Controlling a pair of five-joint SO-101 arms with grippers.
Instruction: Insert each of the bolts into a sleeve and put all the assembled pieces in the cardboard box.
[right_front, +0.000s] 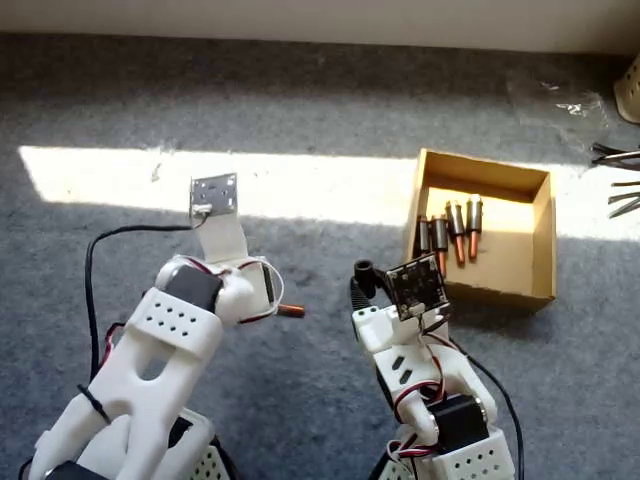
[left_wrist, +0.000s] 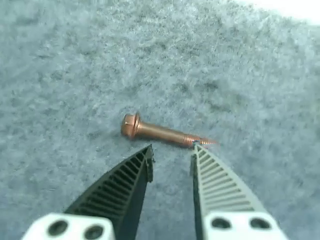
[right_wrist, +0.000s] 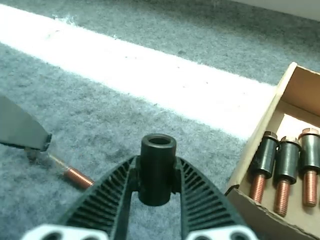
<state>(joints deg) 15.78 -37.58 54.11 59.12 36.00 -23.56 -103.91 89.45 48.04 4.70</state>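
Left wrist view: the left tool (left_wrist: 172, 150) is spread open just beside the copper bolt (left_wrist: 160, 131), which lies flat on the grey table (left_wrist: 75, 60). The right tool (right_wrist: 157, 162) is pinching a black sleeve (right_wrist: 158, 172) upright. It's near the cardboard box (right_front: 485, 172) toward the table's right side, which has four assembled pieces (right_front: 450, 228) inside.

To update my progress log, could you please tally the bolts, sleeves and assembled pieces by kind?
Assembled bolt-and-sleeve pieces in the cardboard box: 4
Loose copper bolt: 1
Loose black sleeve, in the right gripper: 1
Total: 6
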